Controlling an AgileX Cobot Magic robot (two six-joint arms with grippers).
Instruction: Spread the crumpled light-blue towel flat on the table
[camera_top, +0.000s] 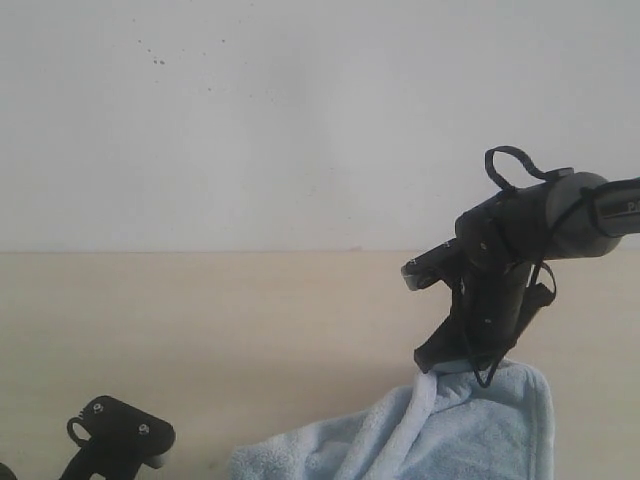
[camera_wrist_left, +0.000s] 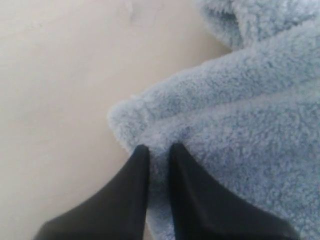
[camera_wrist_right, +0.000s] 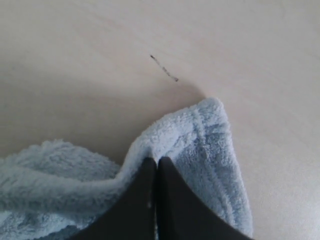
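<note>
The light-blue towel (camera_top: 450, 430) lies crumpled at the front right of the beige table (camera_top: 200, 330). My right gripper (camera_top: 455, 368) points down onto the towel's far edge and is shut on a raised fold there. In the right wrist view, that gripper (camera_wrist_right: 156, 161) has its jaws pressed together on a ridge of the towel (camera_wrist_right: 200, 135). Only part of my left arm (camera_top: 120, 435) shows at the bottom left. In the left wrist view, the left gripper (camera_wrist_left: 156, 147) is shut on the towel (camera_wrist_left: 240, 100) near a corner, with fluffy cloth filling the narrow gap.
A white wall (camera_top: 300, 120) rises behind the table's far edge. A short dark mark (camera_wrist_right: 164, 68) lies on the table just beyond the towel's corner. Bare table (camera_wrist_left: 60, 75) stretches to the left of the towel.
</note>
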